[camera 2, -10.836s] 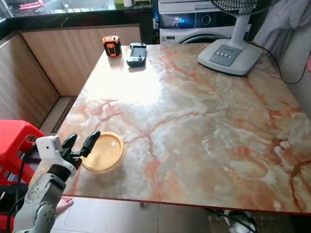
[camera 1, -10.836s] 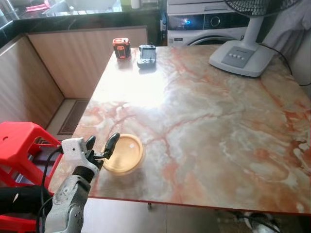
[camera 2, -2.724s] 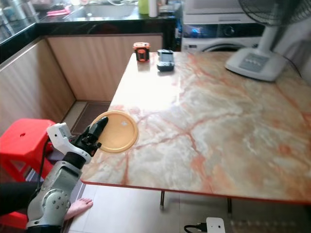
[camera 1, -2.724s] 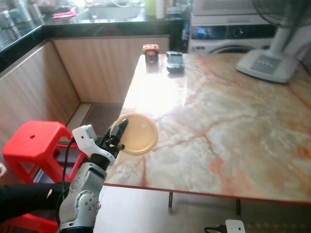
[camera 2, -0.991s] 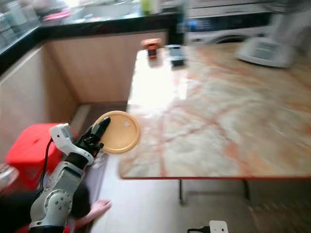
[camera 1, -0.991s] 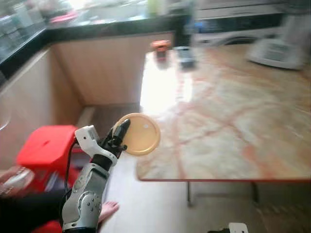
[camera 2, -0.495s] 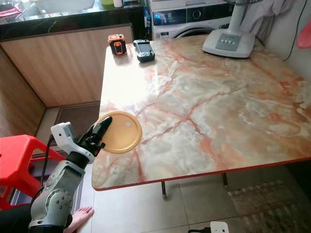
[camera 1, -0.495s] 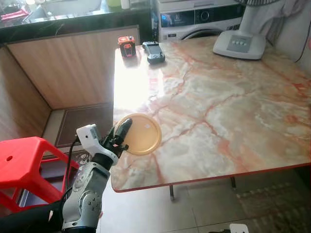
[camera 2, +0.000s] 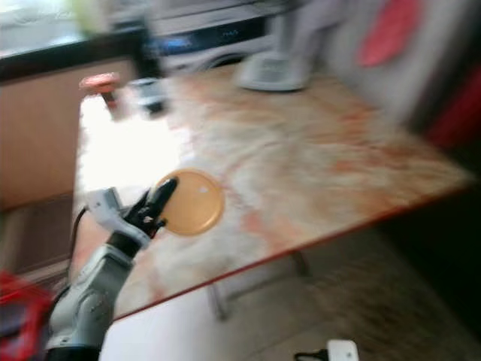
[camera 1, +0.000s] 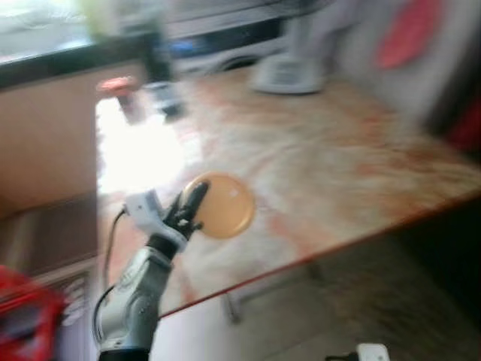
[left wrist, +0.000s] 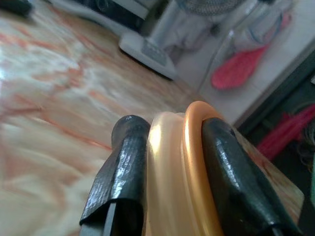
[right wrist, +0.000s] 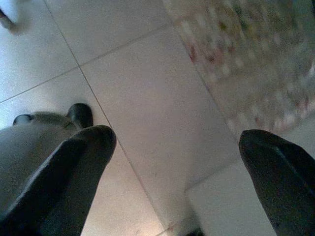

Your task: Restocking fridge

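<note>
My left gripper (camera 1: 192, 203) is shut on the rim of a round yellow container with an orange lid (camera 1: 224, 207). It holds the container raised over the near left part of the marble table (camera 1: 323, 150). In the left wrist view the two black fingers (left wrist: 125, 162) clamp the container's edge (left wrist: 182, 172) between them. My right gripper (right wrist: 179, 142) hangs open over a pale tiled floor (right wrist: 147, 64), with nothing between its fingers. Both eye views are blurred.
A white fan base (camera 1: 289, 75) stands at the table's far side. An orange device (camera 1: 120, 86) and a dark handheld (camera 1: 161, 101) lie at the far left corner. A red stool (camera 1: 22, 308) is at my lower left. A patterned rug (right wrist: 256, 59) lies on the floor.
The whole picture has swung and blurred, so the camera has moved. My left gripper still holds the yellow container in the same grip.
</note>
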Controlling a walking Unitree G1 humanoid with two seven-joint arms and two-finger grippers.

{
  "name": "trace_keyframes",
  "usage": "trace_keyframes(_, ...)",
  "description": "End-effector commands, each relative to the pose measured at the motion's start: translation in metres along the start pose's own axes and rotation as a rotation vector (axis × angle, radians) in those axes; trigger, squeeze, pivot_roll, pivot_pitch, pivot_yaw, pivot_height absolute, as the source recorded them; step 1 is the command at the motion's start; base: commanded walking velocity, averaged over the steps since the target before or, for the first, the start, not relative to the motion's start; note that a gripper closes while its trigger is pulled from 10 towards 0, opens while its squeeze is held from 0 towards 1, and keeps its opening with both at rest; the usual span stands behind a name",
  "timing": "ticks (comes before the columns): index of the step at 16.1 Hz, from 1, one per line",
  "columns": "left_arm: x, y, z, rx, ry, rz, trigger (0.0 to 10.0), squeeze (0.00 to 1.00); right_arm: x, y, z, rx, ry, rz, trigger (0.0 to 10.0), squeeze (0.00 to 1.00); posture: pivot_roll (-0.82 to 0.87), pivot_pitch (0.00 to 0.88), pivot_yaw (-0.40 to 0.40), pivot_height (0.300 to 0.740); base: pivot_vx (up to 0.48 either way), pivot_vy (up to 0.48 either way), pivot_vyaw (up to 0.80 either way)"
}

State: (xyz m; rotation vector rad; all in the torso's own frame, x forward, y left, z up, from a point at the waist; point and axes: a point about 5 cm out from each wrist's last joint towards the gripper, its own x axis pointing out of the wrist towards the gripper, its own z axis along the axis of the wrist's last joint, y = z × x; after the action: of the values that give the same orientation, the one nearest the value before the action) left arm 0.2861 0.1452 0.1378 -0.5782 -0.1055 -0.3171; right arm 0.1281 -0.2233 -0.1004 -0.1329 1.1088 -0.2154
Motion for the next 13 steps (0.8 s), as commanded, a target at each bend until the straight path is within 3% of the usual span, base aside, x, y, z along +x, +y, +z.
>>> trace_keyframes(1, -0.0007, 0.0012, 0.0025, 0.005, -0.01, 0.003, 10.0, 0.0, -0.0011, 0.0053, -0.0065, -0.004, 0.023, 0.018, 10.0, 0.0, 0.1, 0.006, 0.098, 0.74, 0.0, 0.0, -0.8)
trace_keyframes(13, 0.0004, 0.0006, 0.0023, 0.005, -0.009, -0.003, 10.0, 0.0, -0.0013, 0.0072, -0.0077, -0.004, 0.028, 0.033, 10.0, 0.0, 0.1, 0.009, 0.099, 0.74, 0.0, 0.0, -0.8)
